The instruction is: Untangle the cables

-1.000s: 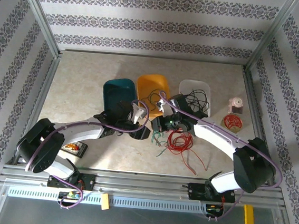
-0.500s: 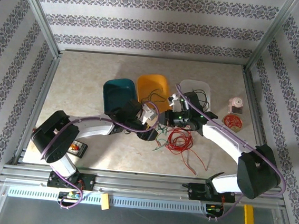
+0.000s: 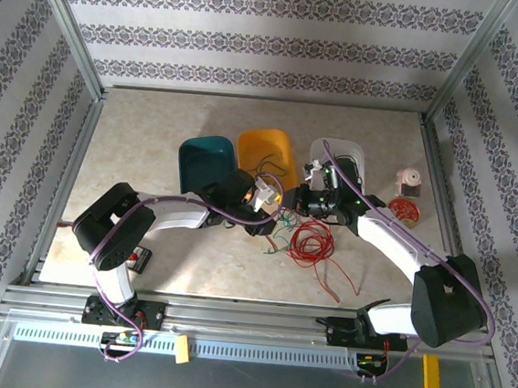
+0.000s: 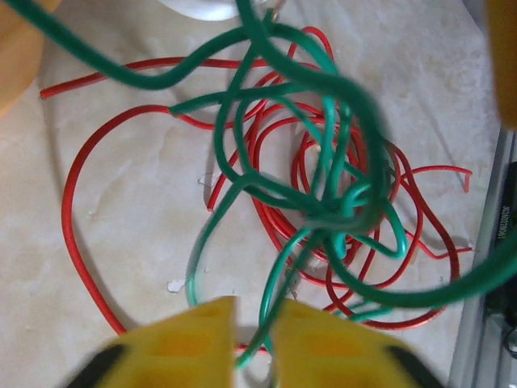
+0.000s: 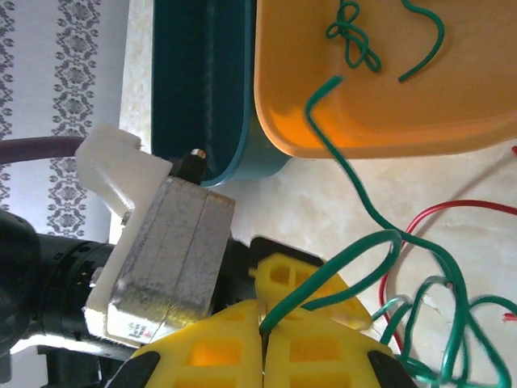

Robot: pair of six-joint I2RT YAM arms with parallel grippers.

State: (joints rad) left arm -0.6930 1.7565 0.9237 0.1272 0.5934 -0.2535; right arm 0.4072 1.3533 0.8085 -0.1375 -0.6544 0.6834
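**Top view, left to right.** The teal bin (image 3: 205,159) and the orange bin (image 3: 265,151) stand side by side at the middle of the table (image 3: 146,128). Just in front of them, the left gripper (image 3: 270,221) and the right gripper (image 3: 298,202) meet over the cables.

**Progress.** One knotted green cable (image 5: 351,40) lies inside the orange bin. Another runs from the right gripper down to the table. There its loops are knotted on themselves and cross the coils of the red cable (image 3: 309,245). Green and red are not yet separated, so most of the untangling appears to be left.

**Left wrist view.** The left gripper's yellow fingers (image 4: 190,335) are drawn nearly together and are closing on a green strand that passes between them.

**Right wrist view.** The right gripper's fingers (image 5: 214,352) are pressed flush, and a green strand emerges from their seam. One finger of the left gripper is just beside them.
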